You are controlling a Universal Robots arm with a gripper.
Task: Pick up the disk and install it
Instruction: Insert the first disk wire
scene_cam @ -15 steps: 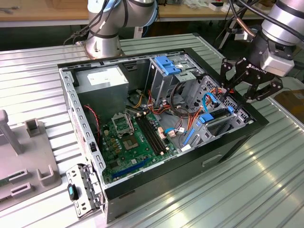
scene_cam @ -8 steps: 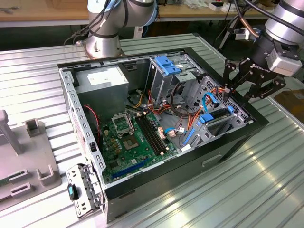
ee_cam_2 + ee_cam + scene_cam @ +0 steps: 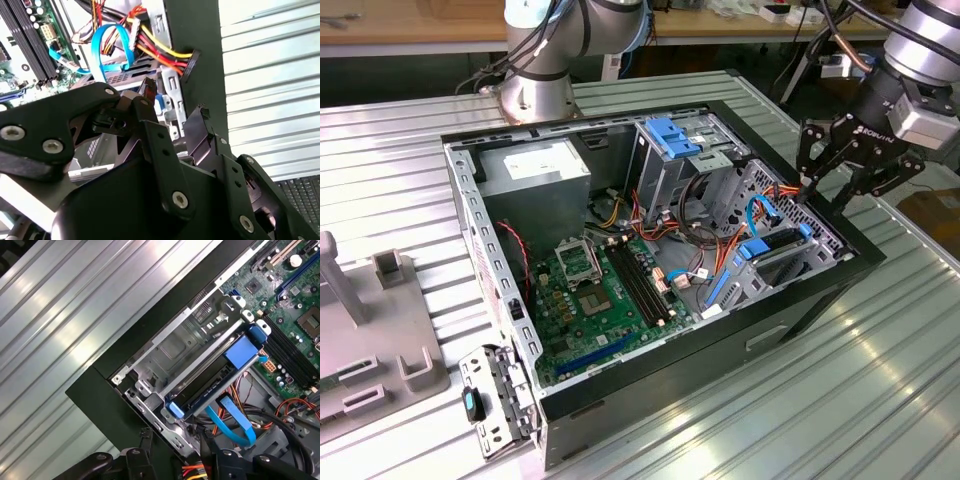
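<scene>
The disk (image 3: 782, 252) lies slotted in the metal drive bay (image 3: 172, 347) at the corner of the open computer case (image 3: 720, 345), on the exterior view's right. In the first wrist view the disk (image 3: 207, 385) shows as a dark slab with its blue carrier showing at both ends. My gripper (image 3: 826, 196) hovers just above and beyond that bay, over the case's rim. Its black fingers (image 3: 145, 435) stand apart with nothing between them in both wrist views, so the gripper (image 3: 172, 102) is open and apart from the disk.
A blue flat cable (image 3: 237, 422) and orange-red wires (image 3: 160, 50) lie beside the bay. Inside the case are the green motherboard (image 3: 590, 295), a grey box with a white sticker (image 3: 535, 170) and a tall cage with a blue top (image 3: 672, 138). Grey fixtures (image 3: 380, 330) stand at the left.
</scene>
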